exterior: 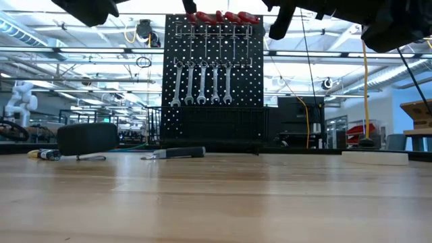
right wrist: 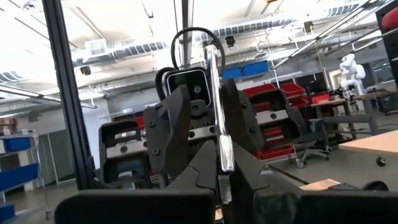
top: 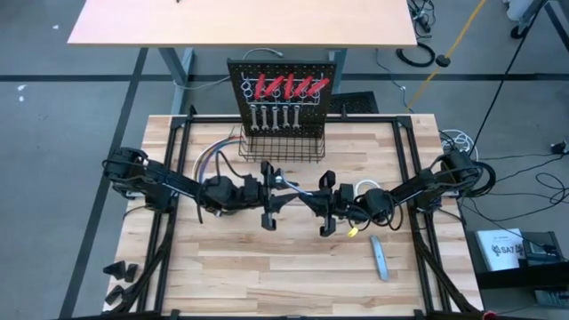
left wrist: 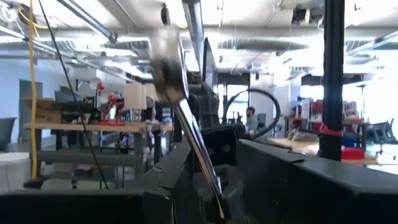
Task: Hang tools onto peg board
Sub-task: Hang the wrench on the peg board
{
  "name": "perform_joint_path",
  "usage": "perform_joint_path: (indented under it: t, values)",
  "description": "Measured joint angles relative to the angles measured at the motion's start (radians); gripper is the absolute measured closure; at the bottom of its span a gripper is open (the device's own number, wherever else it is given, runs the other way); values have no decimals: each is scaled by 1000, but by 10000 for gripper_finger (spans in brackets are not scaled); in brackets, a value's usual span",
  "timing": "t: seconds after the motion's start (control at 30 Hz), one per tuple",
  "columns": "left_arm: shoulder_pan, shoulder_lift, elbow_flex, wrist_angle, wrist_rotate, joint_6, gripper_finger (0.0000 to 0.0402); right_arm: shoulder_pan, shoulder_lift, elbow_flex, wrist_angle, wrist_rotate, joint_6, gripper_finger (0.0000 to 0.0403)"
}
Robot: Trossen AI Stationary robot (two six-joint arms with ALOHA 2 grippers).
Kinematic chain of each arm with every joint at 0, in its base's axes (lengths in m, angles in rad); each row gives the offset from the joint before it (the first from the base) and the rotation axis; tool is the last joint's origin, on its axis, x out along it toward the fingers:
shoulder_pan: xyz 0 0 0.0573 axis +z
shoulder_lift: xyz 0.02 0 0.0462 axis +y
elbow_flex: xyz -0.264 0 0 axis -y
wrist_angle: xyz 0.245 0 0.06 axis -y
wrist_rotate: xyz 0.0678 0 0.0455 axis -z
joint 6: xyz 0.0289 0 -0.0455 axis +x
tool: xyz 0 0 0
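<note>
High view: overhead, facing straight down, far enough to take in the whole counter (top: 293,267), both arms and the peg board (top: 286,105) at its far edge. Low view: at counter-top (exterior: 216,202) level, facing level across to the same peg board (exterior: 214,67) and the room behind. Left wrist view: close behind a silver wrench (left wrist: 180,112), facing outward into the room. Right wrist view: close, facing the opposite hand (right wrist: 199,124) with the same wrench (right wrist: 217,118) between them.
</note>
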Motion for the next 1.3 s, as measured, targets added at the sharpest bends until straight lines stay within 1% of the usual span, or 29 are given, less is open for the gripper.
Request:
perform_joint_path:
  t: [0.17, 0.33, 0.4, 0.47, 0.6, 0.63, 0.77, 1.1, 1.2, 1.3]
  values:
    - [3, 0, 27, -78, 3, -5, 274, 1, 0, 0, 3, -2, 0, 397]
    - [3, 0, 28, -75, 3, -6, 274, 0, 0, 0, 12, -2, 0, 397]
    - [3, 0, 28, -77, 3, -5, 281, 0, 0, 0, 13, -2, 0, 397]
    - [3, 0, 28, -76, 3, -1, 301, 0, 0, 0, 13, -3, 0, 397]
    - [3, 0, 28, -75, 6, 0, 375, 1, 0, 0, 13, -4, -3, 397]
    - [3, 0, 28, -74, 5, 6, 384, 0, 0, 0, 13, -11, -4, 397]
    - [2, 0, 28, -75, 10, 16, 385, 0, 0, 0, 13, -29, -5, 397]
    - [3, 0, 28, -75, 16, 23, 390, 0, 0, 0, 15, -29, -4, 395]
    - [3, 0, 28, -78, 17, 28, 390, 0, 0, 0, 13, -20, -5, 382]
    - [3, -7, 28, -105, -11, 30, 391, -1, 0, 0, 6, -12, -7, 355]
